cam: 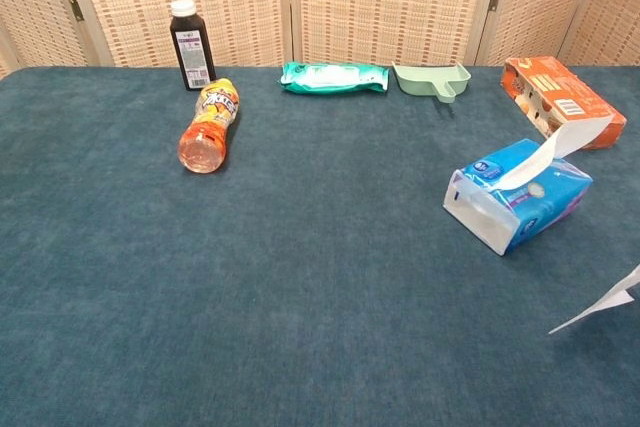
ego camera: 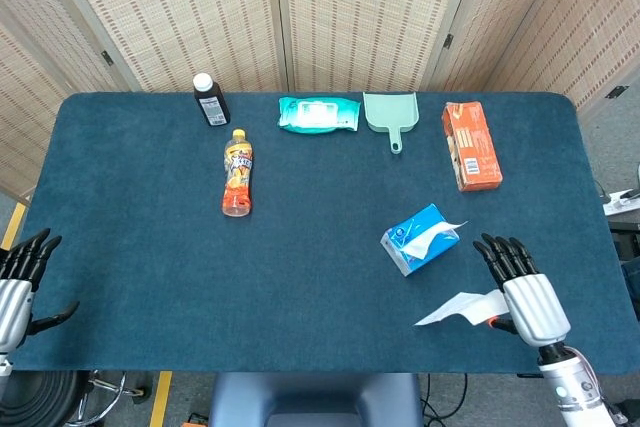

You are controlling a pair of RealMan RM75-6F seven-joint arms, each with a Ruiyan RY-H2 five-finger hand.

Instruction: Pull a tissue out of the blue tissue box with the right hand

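The right hand (ego camera: 527, 299) is gripping a pulled-out tissue (ego camera: 463, 308), which is hanging free to its left and is fully separated from the blue tissue box (ego camera: 419, 238). The box is lying just ahead and left of that hand, another sheet protruding. The left hand (ego camera: 17, 277) is idling, fingers spread, grasping nothing.

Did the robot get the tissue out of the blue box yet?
Yes, the pull looks done. The right hand holds a loose tissue clear of the blue tissue box, nearer the table's front edge. Another tissue has popped up from the box. Nothing seems left except maybe putting the tissue down. The left hand holds nothing.
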